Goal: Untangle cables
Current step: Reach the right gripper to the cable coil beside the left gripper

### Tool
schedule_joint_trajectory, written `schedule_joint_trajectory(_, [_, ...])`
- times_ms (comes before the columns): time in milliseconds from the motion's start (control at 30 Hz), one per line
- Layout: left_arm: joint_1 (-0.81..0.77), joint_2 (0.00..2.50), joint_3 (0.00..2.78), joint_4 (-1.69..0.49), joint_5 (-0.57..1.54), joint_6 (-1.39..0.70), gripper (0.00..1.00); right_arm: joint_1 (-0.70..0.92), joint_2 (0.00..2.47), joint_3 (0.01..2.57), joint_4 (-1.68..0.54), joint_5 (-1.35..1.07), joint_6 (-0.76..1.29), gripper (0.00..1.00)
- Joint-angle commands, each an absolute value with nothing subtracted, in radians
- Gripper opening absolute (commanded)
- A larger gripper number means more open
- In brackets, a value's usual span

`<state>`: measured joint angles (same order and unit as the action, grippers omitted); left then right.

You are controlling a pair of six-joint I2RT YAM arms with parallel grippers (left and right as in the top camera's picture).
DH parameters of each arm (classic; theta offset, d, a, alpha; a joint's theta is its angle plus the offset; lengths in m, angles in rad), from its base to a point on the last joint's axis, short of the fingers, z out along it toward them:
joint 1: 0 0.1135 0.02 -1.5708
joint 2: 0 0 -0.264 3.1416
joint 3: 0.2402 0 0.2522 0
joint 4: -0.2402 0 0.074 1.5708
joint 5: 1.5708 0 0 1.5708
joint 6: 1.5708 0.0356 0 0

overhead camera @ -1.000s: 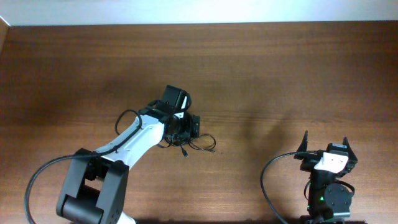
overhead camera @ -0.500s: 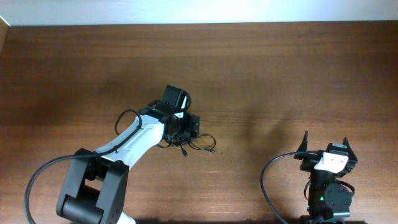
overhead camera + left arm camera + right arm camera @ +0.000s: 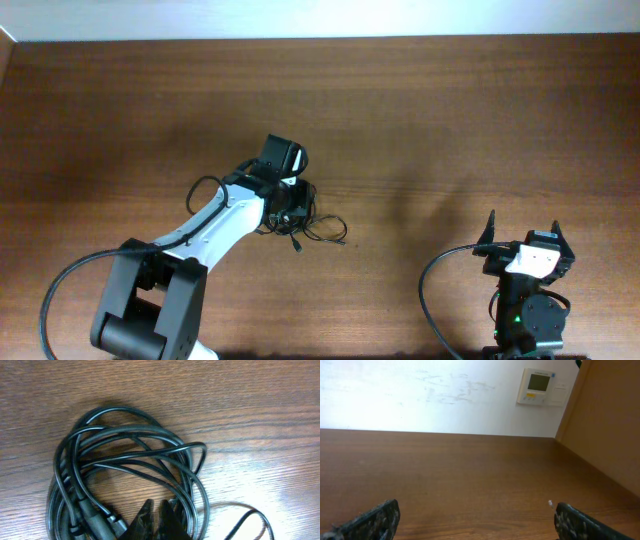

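Note:
The cables (image 3: 67,485) are thin black wires coiled in a knotted bundle on the wooden table, with a plug end at the lower left of the left wrist view. From overhead the cables (image 3: 322,232) lie at the table's middle, loose loops trailing right. My left gripper (image 3: 292,213) is pressed down into the bundle. Seen from the wrist, the left gripper (image 3: 156,506) has its fingers drawn almost together, with strands running in at the right finger's base. My right gripper (image 3: 525,232) sits apart at the front right. That right gripper (image 3: 480,520) is wide open over bare wood.
The table (image 3: 450,120) is dark brown wood. A thick black arm cable (image 3: 428,290) loops beside the right arm's base and another (image 3: 50,300) curves by the left base. A wall with a thermostat (image 3: 538,386) stands beyond the far edge.
My left gripper's fingers have closed from wide open onto the cable bundle. The arm stays in place, and the right arm has not moved.

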<state>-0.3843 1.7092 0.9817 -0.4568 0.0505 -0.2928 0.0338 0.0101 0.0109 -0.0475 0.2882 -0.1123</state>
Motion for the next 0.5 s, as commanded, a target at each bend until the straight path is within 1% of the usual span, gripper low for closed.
schedule_joint_trajectory(0, [-0.381,1.689,1.000,-0.496,-0.075,-0.291,0.80,0.039,0.004,0.006,-0.052,0.300,-0.113,0.99])
schedule_joint_trajectory(67, [-0.353,1.684,1.005,-0.503,-0.041,-0.291,0.77,0.039,0.004,0.006,-0.053,0.297,-0.112,0.99])
schedule_joint_trajectory(100, [-0.340,1.682,1.007,-0.502,-0.019,-0.291,0.79,0.039,0.004,0.006,-0.052,0.297,-0.112,0.99])
schedule_joint_trajectory(133, [-0.317,1.679,1.011,-0.500,0.025,-0.291,0.86,0.039,0.004,0.006,-0.052,0.292,-0.112,0.98])
schedule_joint_trajectory(167, [-0.295,1.679,1.020,-0.492,0.083,-0.291,0.88,0.039,0.004,0.006,-0.052,0.263,-0.112,0.99])
schedule_joint_trajectory(233, [-0.237,1.679,1.044,-0.437,0.185,-0.292,0.88,0.039,0.004,0.006,-0.065,0.155,-0.112,0.99])
schedule_joint_trajectory(267, [-0.206,1.679,1.053,-0.414,0.182,-0.291,0.88,0.039,0.004,0.006,-0.071,0.094,-0.112,0.98])
schedule_joint_trajectory(300, [-0.183,1.679,1.053,-0.413,0.180,-0.292,0.86,0.039,0.004,0.006,-0.081,-0.002,-0.112,0.99])
schedule_joint_trajectory(333, [-0.162,1.679,1.052,-0.442,0.180,-0.292,0.78,0.039,0.006,0.006,-0.071,-0.102,-0.055,0.99])
schedule_joint_trajectory(367, [-0.152,1.681,1.049,-0.467,0.180,-0.292,0.69,0.039,0.006,0.006,-0.067,-0.150,0.040,0.99])
schedule_joint_trajectory(400, [-0.149,1.682,1.047,-0.471,0.179,-0.292,0.53,0.039,0.006,0.006,-0.067,-0.150,0.105,0.99])
schedule_joint_trajectory(433, [-0.149,1.682,1.047,-0.461,0.179,-0.292,0.40,0.039,0.006,0.006,-0.067,-0.151,0.197,0.98])
schedule_joint_trajectory(467, [-0.150,1.683,1.047,-0.456,0.178,-0.291,0.36,0.039,0.006,0.006,-0.067,-0.151,0.245,0.99])
